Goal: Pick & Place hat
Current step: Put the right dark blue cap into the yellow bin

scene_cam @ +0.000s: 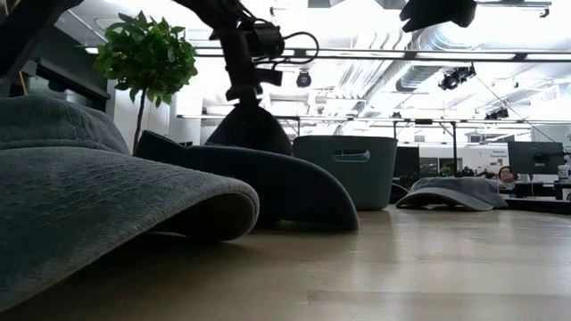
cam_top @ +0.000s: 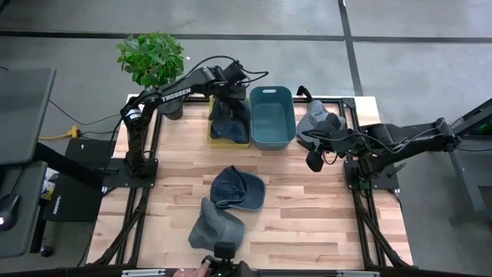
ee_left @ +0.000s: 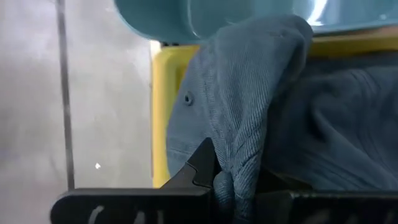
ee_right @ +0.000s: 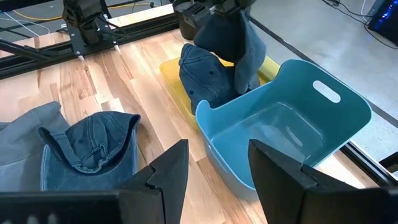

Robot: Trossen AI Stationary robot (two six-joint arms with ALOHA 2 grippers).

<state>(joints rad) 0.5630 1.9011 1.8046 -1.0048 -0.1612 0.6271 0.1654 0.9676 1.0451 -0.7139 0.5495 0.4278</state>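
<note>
My left gripper (cam_top: 226, 98) is at the table's far edge, over a yellow tray (cam_top: 214, 138), shut on a blue hat (ee_right: 233, 43). Another blue hat (ee_right: 202, 78) lies in the tray beneath it. A blue cap (cam_top: 238, 188) and a grey hat (cam_top: 217, 227) lie flat on the table's near middle. A second grey hat (cam_top: 317, 121) lies at the far right. My right gripper (cam_top: 315, 159) hovers open and empty beside that hat, right of the teal bin (cam_top: 271, 115). My left gripper pinches a bunched fold of the blue hat's cloth (ee_left: 239, 177) between its two fingers, coming from above and pointing down. The hat hangs below the fingers over the yellow tray (ee_left: 160, 93). Whether its lower end (ee_right: 244, 78) rests on the hat below, I cannot tell.
The teal bin (ee_right: 283, 124) stands open just right of the yellow tray. A potted plant (cam_top: 152, 55) stands at the far left corner. Black frame rails run along both table sides. Bare wood lies between the bins and the two near hats.
</note>
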